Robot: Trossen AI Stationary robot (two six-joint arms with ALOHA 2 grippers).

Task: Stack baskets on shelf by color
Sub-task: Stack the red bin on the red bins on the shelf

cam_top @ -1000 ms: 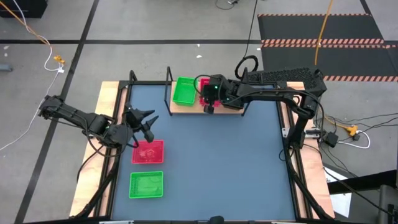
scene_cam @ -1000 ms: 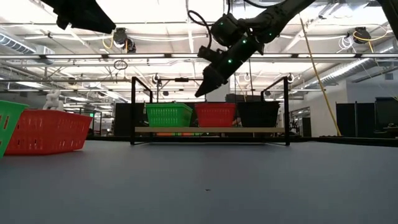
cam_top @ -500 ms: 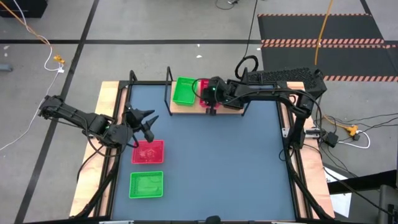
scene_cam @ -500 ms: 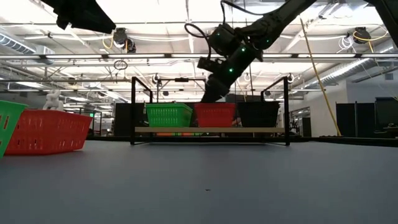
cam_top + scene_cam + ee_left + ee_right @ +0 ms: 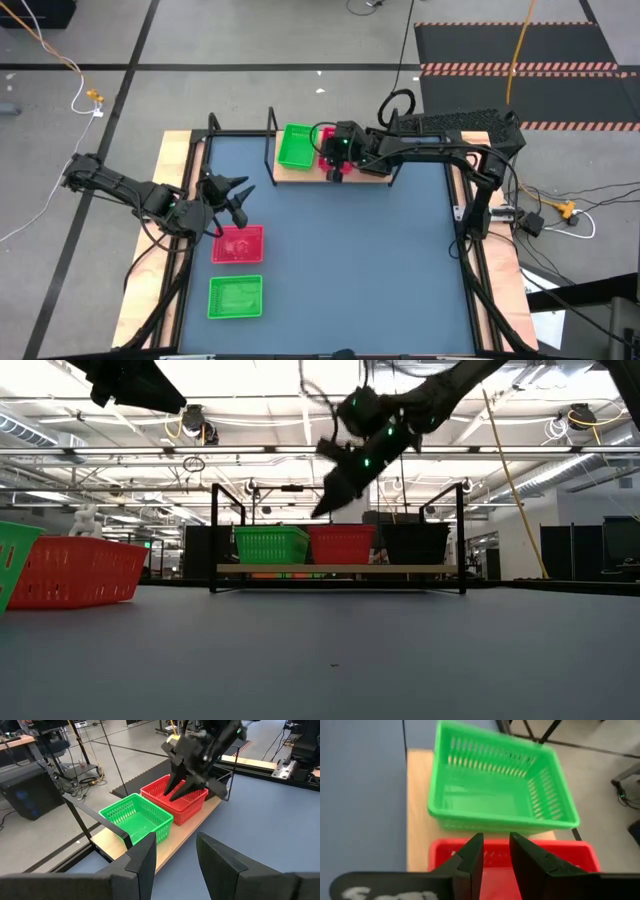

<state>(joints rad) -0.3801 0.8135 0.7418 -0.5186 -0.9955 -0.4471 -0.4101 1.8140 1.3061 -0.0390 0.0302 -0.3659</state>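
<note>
The shelf (image 5: 280, 172) stands at the table's far edge, and a green basket (image 5: 296, 147), a red basket (image 5: 177, 800) and a black basket (image 5: 415, 543) rest side by side on its tan board. My right gripper (image 5: 322, 510) hangs just above the red basket's opening, fingers pointing down, narrowly open and empty. My left gripper (image 5: 232, 198) is open and empty above the table's left side. It is just beyond a second red basket (image 5: 238, 243), which sits on the table. A second green basket (image 5: 236, 297) sits nearer the front edge.
The shelf's black rod frame (image 5: 213, 535) rises at both ends of the board. The right arm (image 5: 440, 145) reaches over the shelf from the table's right. The blue-grey tabletop (image 5: 360, 260) is bare across its middle and right. No other baskets show.
My right gripper has dipped down toward the red basket on the shelf and come up again to about its earlier height. The baskets have stayed where they were, except the shelf's red one, which has shifted slightly left.
</note>
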